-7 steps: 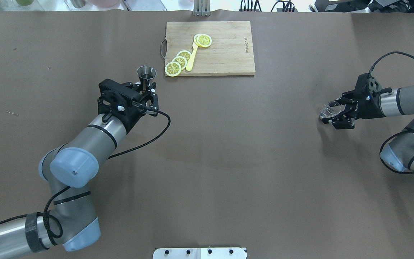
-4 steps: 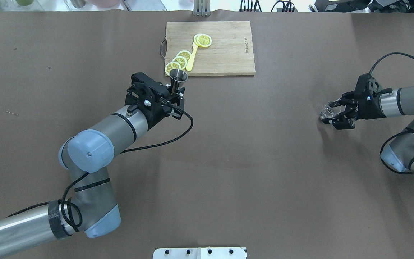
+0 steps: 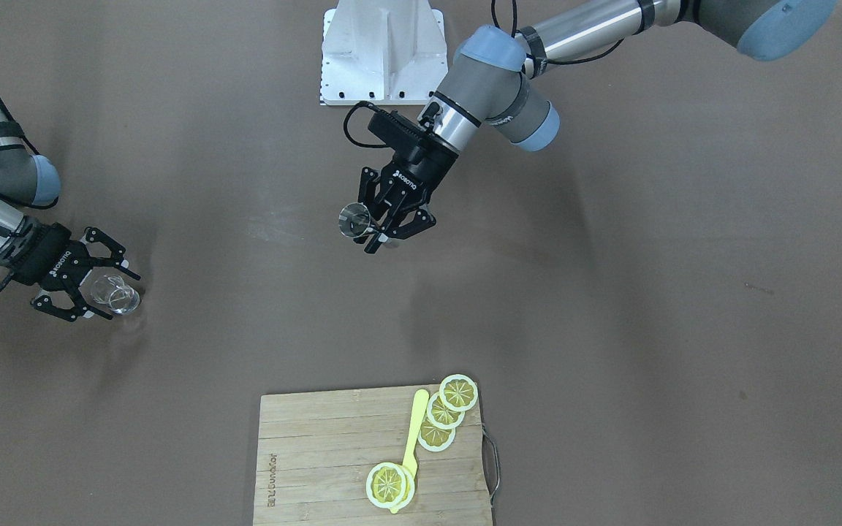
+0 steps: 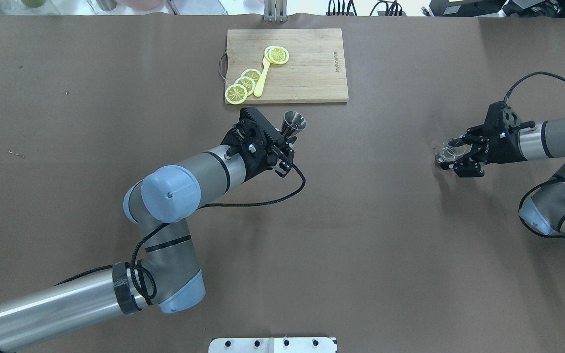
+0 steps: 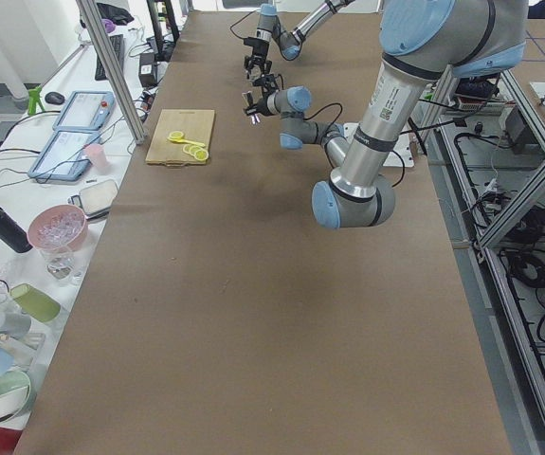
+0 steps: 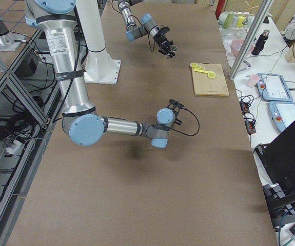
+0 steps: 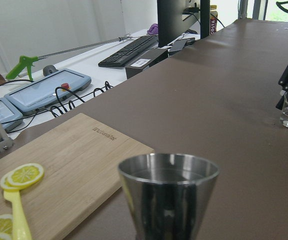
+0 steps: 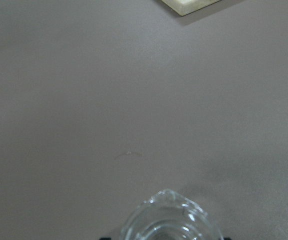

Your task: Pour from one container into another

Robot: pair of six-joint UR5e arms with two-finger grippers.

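Observation:
A steel jigger (image 4: 294, 121) hangs above the table just in front of the cutting board, with my left gripper (image 4: 289, 133) shut on its narrow waist. The left wrist view shows the jigger (image 7: 168, 195) upright and close, rim up. In the front-facing view the jigger (image 3: 354, 220) sits at the tip of the left gripper (image 3: 376, 232). Far to the right a clear glass (image 4: 450, 151) rests on the table. My right gripper (image 4: 455, 156) is closed around the glass (image 3: 115, 294). The same glass (image 8: 166, 220) fills the bottom of the right wrist view.
A wooden cutting board (image 4: 312, 73) lies at the table's far middle, carrying lemon slices (image 4: 243, 83) and a yellow spoon (image 4: 262, 78). Brown table surface stretches between the two grippers. Cups, bottles and devices stand on a side bench beyond the far edge.
My left arm has swung right with the jigger, from left of the cutting board to just in front of its middle. The right gripper and the glass have hardly moved.

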